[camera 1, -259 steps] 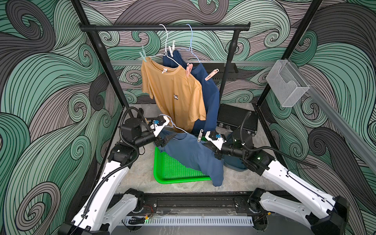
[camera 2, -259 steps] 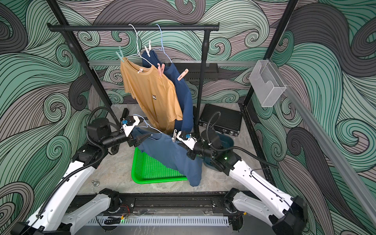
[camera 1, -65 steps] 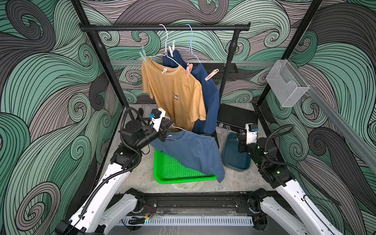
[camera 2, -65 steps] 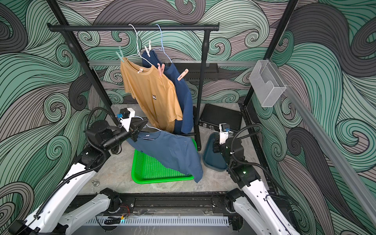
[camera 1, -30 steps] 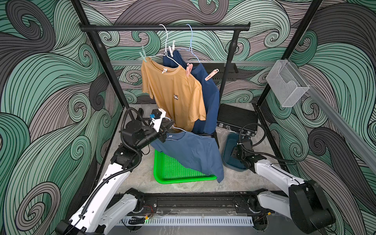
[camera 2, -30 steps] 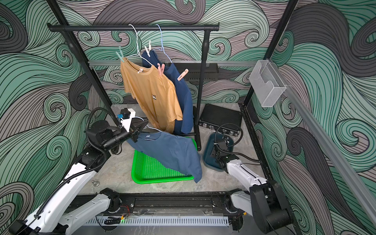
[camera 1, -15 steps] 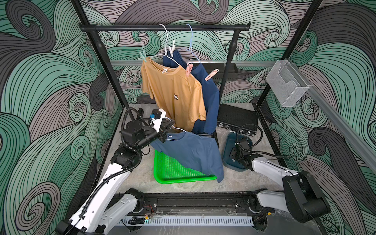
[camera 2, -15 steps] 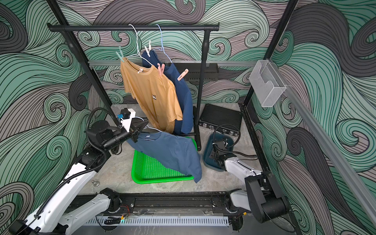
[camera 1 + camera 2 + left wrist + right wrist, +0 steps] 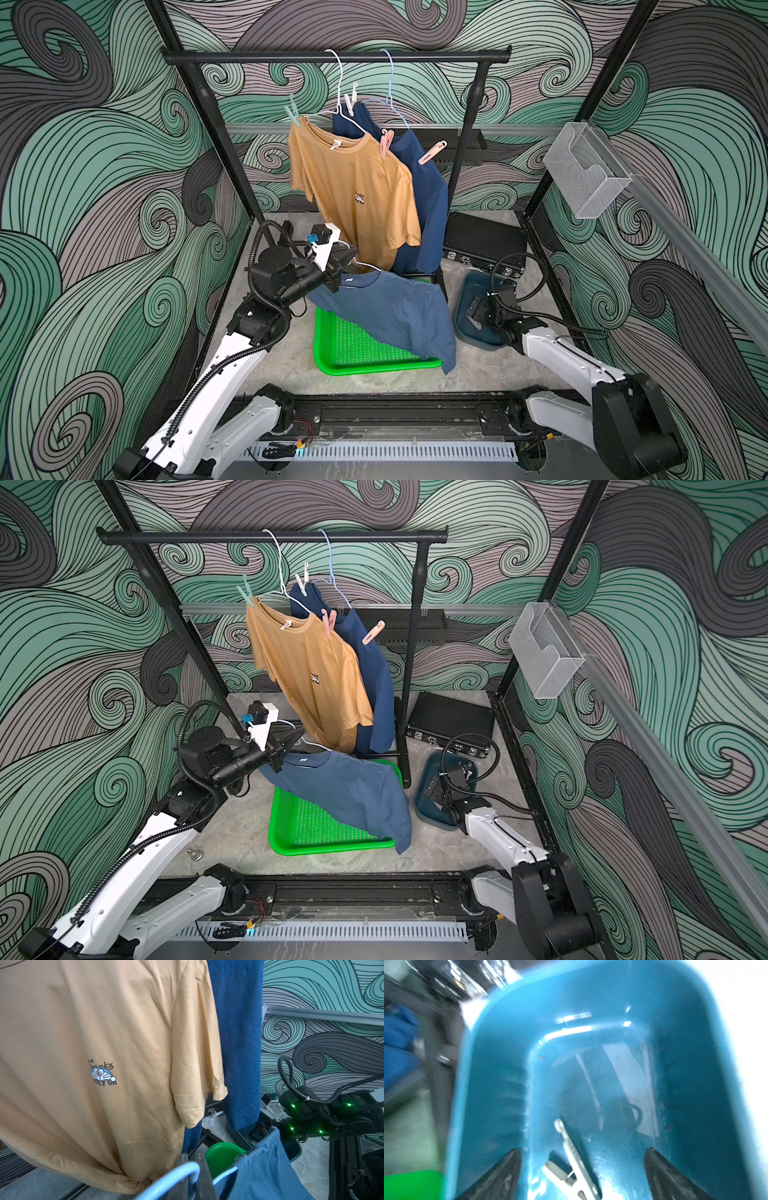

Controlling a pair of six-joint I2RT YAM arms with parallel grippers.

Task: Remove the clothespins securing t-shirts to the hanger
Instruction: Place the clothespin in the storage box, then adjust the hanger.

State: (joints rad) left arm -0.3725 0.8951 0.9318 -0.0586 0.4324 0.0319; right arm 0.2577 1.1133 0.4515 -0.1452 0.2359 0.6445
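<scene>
At the left side, left gripper: clamped shut on the wire hanger that carries the medium blue tee. No peg shows on this hanger.
Green tray: on the floor under that tee. Whether the cloth touches it I cannot tell.
Rack, left to right: mint clothespin on the mustard tee, white clothespin on the navy tee behind it, pink clothespin on the mustard's other shoulder, peach clothespin on the navy's.
Blue bin: on the floor right of the tray, with a loose white peg lying on its bottom.
Right gripper: down in the bin, jaws spread wide, holding nothing (the loose peg lies between the fingers, apart from both).
Coming move, as I judge it: the four pegs left sit high on the rack, up, ahead and leftward of the right gripper. The peach one is nearest it, its long axis slanting up and rightward off the navy shoulder. The right arm is the nearer and the free one, since the left is occupied with the hanger.
</scene>
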